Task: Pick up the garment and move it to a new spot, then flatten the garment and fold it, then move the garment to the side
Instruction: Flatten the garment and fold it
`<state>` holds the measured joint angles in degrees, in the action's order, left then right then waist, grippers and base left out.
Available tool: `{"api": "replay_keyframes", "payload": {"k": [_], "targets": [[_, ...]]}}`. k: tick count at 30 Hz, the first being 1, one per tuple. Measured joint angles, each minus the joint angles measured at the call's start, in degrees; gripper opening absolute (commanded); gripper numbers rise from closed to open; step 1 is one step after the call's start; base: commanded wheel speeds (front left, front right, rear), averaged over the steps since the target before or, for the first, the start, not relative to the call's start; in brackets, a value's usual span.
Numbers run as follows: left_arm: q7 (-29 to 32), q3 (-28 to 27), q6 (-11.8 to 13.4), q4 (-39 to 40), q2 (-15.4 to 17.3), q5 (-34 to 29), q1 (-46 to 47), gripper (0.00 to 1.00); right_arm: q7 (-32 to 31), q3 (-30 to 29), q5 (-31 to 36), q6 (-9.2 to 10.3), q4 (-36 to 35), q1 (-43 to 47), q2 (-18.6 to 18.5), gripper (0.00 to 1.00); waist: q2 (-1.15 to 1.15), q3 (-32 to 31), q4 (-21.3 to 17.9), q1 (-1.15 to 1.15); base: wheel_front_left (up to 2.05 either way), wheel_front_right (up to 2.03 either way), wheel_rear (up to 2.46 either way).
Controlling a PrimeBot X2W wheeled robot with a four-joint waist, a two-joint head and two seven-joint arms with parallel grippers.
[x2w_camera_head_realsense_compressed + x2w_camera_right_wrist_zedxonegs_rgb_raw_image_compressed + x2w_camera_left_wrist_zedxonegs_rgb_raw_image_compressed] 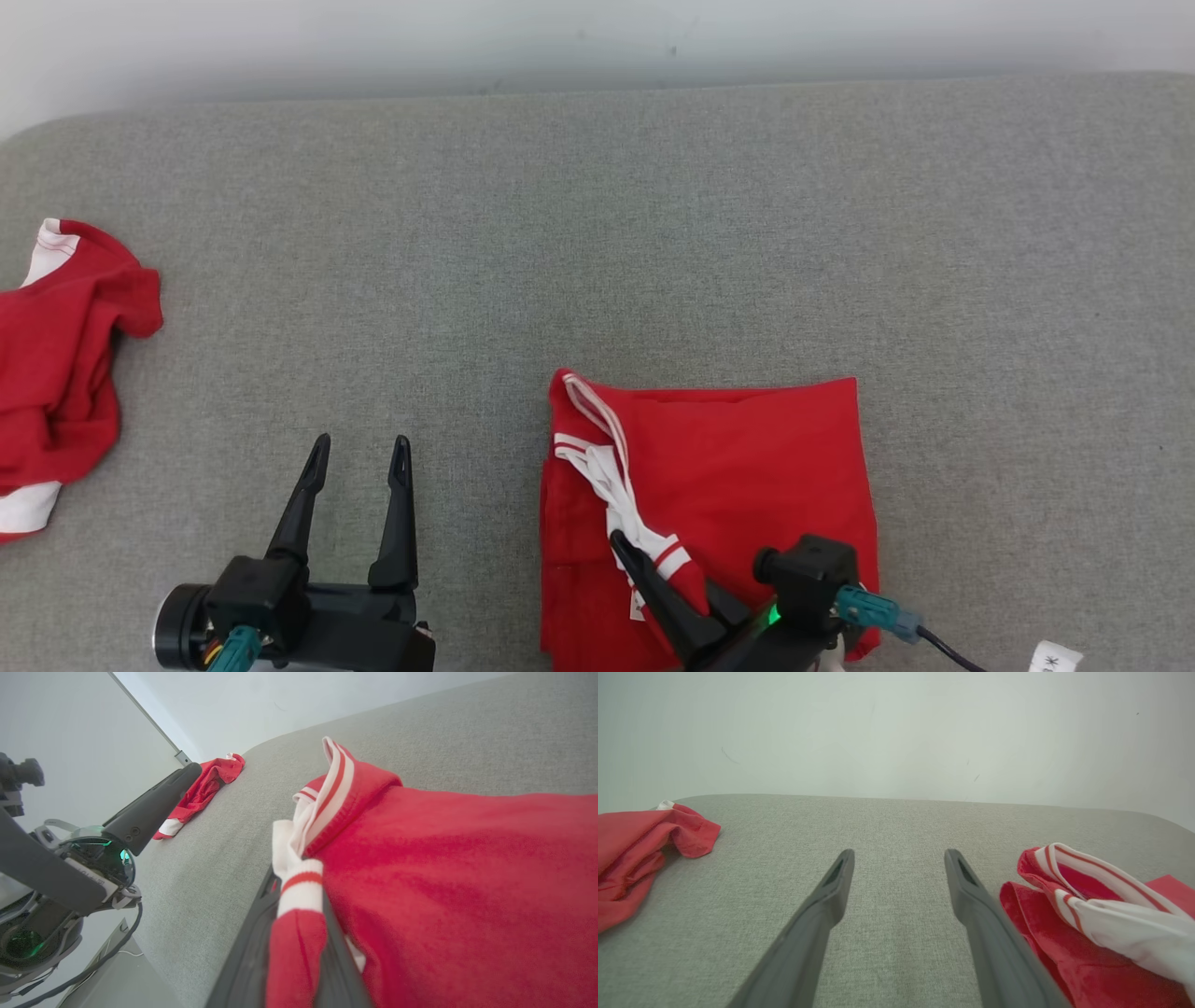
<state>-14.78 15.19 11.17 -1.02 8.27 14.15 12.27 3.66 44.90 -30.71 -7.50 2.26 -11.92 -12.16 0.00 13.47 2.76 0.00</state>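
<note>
The garment is red with white-striped trim and lies folded into a rough rectangle at the near centre-right of the grey surface. My right gripper is shut on its striped cuff and sleeve at the near left part of the fold. In the right wrist view the cuff sits pinched between the dark fingers, with the red cloth spreading to the right. My left gripper stands open and empty over bare surface, left of the garment. In its own view the left gripper has the garment's collar edge beside its right finger.
A second red garment lies crumpled at the far left edge, also seen as a red heap in the left wrist view. The grey padded surface ends at a pale wall behind. A white tag pokes in at the lower right.
</note>
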Motion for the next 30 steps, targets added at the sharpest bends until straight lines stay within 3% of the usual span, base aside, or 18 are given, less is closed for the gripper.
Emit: {"api": "replay_keyframes", "payload": {"k": [4, 5, 6, 11, 17, 30], "targets": [[0.00, 0.03, -0.34, -0.23, -0.37, -0.09, 0.50, 1.00, 2.13, 1.57, -1.01, 0.00, 2.81, -1.62, 1.34, 0.04, 0.00, 0.38, 0.27, 0.00, 0.00, 0.00, 0.00], [0.00, 0.03, -0.47, -0.27, -0.44, -0.13, 0.64, 1.00, 2.52, 1.67, -1.33, 0.00, 3.52, -1.92, 1.78, 0.42, 0.00, 0.47, 0.35, 0.00, 0.00, 0.00, 0.00], [0.00, 0.00, -0.49, -0.32, -0.46, -0.16, 0.69, 1.00, 2.94, 1.79, -1.42, 0.00, 4.28, -2.18, 2.04, 1.00, 0.00, 0.54, 0.45, 0.00, 0.00, 0.00, 0.00], [0.00, -0.29, -0.76, -0.68, -0.63, -0.21, 0.91, 1.00, 4.69, 2.20, -3.56, -0.01, 5.13, -2.94, 2.94, 1.00, 0.00, 0.76, 0.68, 0.00, 0.00, 0.00, 0.00], [0.00, -0.86, -0.75, -0.86, -0.69, -0.57, 0.90, 1.00, 8.26, 0.31, -5.57, -0.01, -0.45, -3.73, 1.90, 1.00, 0.00, 0.67, 0.37, 0.00, 0.00, 0.00, 0.00], [-0.13, -2.23, 0.00, 0.40, 0.26, -2.24, 0.34, 1.00, 9.31, -26.11, 5.73, -0.01, -8.31, -0.05, -0.93, 1.00, 0.00, -1.68, -0.54, 0.00, 0.00, 0.00, 0.00]]}}
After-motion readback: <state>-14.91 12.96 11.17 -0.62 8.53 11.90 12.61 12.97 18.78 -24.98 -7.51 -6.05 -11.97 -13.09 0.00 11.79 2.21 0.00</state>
